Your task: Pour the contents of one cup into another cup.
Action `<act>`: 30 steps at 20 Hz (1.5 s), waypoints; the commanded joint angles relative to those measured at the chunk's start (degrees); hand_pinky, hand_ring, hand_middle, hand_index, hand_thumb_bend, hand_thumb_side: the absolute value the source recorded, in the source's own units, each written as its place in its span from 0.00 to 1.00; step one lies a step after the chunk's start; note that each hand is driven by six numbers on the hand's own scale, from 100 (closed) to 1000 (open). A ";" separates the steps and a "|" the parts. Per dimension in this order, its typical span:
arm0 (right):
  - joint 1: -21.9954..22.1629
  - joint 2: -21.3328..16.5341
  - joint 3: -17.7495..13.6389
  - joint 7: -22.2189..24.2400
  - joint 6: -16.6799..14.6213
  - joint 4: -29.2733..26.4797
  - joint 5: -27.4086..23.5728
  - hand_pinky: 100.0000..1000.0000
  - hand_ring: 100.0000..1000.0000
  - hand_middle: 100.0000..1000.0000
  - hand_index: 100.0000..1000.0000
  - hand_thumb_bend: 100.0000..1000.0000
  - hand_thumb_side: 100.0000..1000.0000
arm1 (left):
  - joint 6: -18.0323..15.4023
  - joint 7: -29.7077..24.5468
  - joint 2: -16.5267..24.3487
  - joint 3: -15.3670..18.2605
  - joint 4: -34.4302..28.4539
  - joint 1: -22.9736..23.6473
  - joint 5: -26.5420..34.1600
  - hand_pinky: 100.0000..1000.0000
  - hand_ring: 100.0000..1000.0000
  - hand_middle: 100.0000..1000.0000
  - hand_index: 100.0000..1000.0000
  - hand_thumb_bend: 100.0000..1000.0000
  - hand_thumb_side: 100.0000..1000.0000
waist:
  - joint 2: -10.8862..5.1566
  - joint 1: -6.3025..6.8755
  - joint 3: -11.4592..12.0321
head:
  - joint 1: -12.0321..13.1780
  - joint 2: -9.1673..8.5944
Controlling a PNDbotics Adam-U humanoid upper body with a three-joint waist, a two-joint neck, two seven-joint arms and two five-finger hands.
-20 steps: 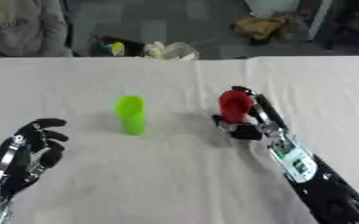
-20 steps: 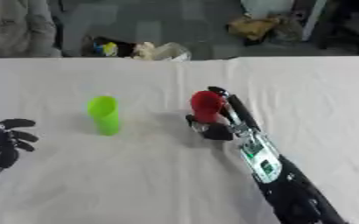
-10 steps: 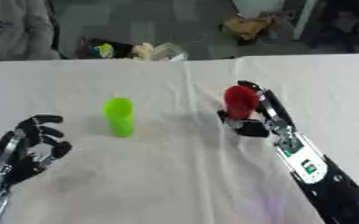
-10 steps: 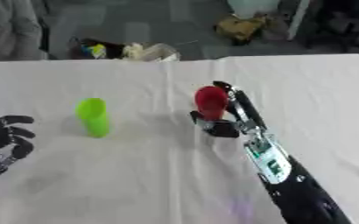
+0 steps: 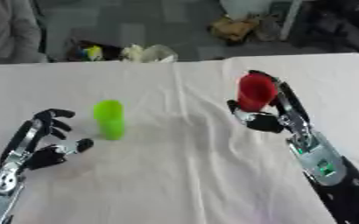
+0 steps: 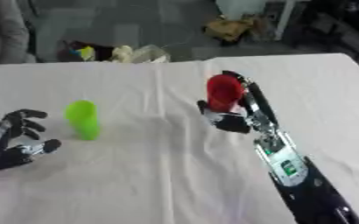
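Above the white table (image 5: pixel 182 183), we see the right hand (image 5: pixel 271 116) curled around a red cup (image 5: pixel 255 92), which is held nearly upright, its long axis vertical with a slight tilt and its mouth facing up. Its base is clear of the cloth. Well apart to the left stands a green cup (image 5: pixel 110 119), upright, long axis vertical. Just beside it, the left hand (image 5: pixel 41 142) rests near the lower left corner, fingers loosely curled and holding nothing. Bare cloth lies between the two cups. Beyond the far edge we make out clutter (image 5: pixel 144 52) on the floor.
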 commanded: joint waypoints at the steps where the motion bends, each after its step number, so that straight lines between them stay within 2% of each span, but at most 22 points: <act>1: -0.64 -1.55 -0.39 0.05 0.33 -3.34 -1.45 0.89 0.93 0.11 0.47 0.00 0.16 | -0.51 1.44 1.66 -0.44 1.21 -1.97 -2.40 0.51 0.58 0.69 0.74 0.83 0.46 | -1.28 -0.14 -0.35 | 0.40 -0.03; 10: -1.01 -1.11 0.00 0.54 0.68 -5.75 -2.84 0.89 0.92 0.11 0.47 0.00 0.16 | -2.02 5.43 1.36 -0.83 6.29 -4.58 -6.60 0.51 0.58 0.70 0.75 0.82 0.44 | -0.62 -0.64 -2.01 | 0.86 -0.38; 12: -1.19 -0.86 0.13 0.71 0.70 -5.90 -2.99 0.89 0.92 0.11 0.47 0.00 0.16 | -2.31 6.29 1.41 -0.86 7.25 -5.12 -7.10 0.51 0.58 0.70 0.75 0.82 0.44 | -0.37 -0.83 -2.44 | 1.05 -0.56; 13: -1.26 -0.70 0.19 0.77 0.66 -5.98 -3.06 0.89 0.92 0.11 0.47 0.00 0.16 | -2.46 6.68 1.45 -0.89 7.62 -5.37 -7.30 0.51 0.58 0.70 0.75 0.86 0.42 | -0.22 -0.96 -2.69 | 1.10 -0.71; 14: -1.33 -0.56 0.23 0.81 0.63 -6.06 -3.12 0.89 0.92 0.11 0.47 0.00 0.16 | -2.62 6.99 1.50 -0.92 7.91 -5.57 -7.46 0.50 0.58 0.70 0.75 0.82 0.44 | -0.08 -1.09 -2.89 | 1.13 -0.87; 20: -1.63 0.18 0.37 0.96 0.45 -6.69 -3.41 0.89 0.92 0.11 0.47 0.00 0.16 | -3.40 7.96 1.52 -1.07 9.41 -6.90 -8.04 0.50 0.57 0.69 0.74 0.80 0.44 | 0.70 -1.65 -4.26 | 1.51 -1.62; 25: -1.53 0.25 0.14 0.77 0.54 -7.37 -3.83 0.89 0.93 0.11 0.47 0.00 0.16 | -4.35 7.15 1.06 -1.67 10.61 -8.05 -8.52 0.50 0.56 0.68 0.73 0.79 0.44 | 0.92 -1.49 -5.08 | 1.81 -1.78; 30: -1.43 0.26 0.08 0.76 0.72 -7.77 -4.24 0.89 0.90 0.12 0.47 0.00 0.17 | -6.41 2.93 0.49 -3.03 11.81 -8.73 -9.27 0.50 0.56 0.67 0.73 0.77 0.46 | 0.66 -1.10 -5.28 | 1.92 -1.49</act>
